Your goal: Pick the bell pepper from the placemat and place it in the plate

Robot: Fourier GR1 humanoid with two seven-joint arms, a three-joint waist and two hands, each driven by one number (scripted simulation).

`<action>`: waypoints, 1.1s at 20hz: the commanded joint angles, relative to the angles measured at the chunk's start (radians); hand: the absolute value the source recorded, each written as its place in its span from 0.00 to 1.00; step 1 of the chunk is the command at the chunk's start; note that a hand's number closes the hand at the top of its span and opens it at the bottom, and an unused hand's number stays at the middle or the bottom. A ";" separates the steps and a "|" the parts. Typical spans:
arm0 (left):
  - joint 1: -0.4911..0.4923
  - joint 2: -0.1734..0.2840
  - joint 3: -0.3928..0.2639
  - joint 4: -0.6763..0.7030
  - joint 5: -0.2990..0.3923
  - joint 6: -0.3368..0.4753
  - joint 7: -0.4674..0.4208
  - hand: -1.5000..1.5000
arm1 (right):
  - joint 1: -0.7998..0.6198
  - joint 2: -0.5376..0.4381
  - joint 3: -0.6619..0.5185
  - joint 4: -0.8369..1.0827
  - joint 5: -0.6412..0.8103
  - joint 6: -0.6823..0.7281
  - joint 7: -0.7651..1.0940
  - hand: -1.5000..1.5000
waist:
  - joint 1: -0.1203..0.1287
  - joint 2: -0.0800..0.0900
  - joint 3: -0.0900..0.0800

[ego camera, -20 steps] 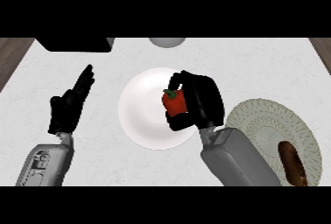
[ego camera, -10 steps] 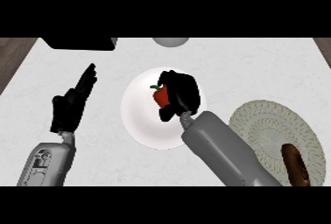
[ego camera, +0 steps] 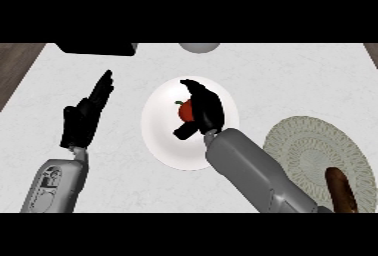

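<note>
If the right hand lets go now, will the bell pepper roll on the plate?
Probably only a little: the bell pepper looks rounded, so it may rock, but it sits near the middle of the plate. The right hand covers most of it.

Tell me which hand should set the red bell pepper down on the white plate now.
Right. The right hand is curled round the red bell pepper directly over the white round plate. The left hand rests open beside the plate, holding nothing.

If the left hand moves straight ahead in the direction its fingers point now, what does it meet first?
The left hand points up and slightly right in the view, toward the dark object at the counter's far edge. That seems first in line, though their heights are unclear.
</note>
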 commanded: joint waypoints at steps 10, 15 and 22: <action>0.075 0.020 0.034 -0.084 0.025 -0.004 0.037 0.50 | 0.120 -0.055 -0.217 -0.207 -0.223 -0.246 -0.196 0.00 | -0.062 -0.021 0.000; 0.088 0.005 0.026 -0.080 0.008 0.012 0.029 0.50 | 0.326 -0.206 -0.291 -0.423 -0.307 -0.160 -0.280 0.00 | -0.075 -0.020 0.000; 0.070 0.017 0.034 -0.102 0.005 0.004 0.072 0.50 | 0.577 -0.321 -0.364 -0.620 -0.373 -0.009 -0.371 0.00 | -0.067 -0.017 0.000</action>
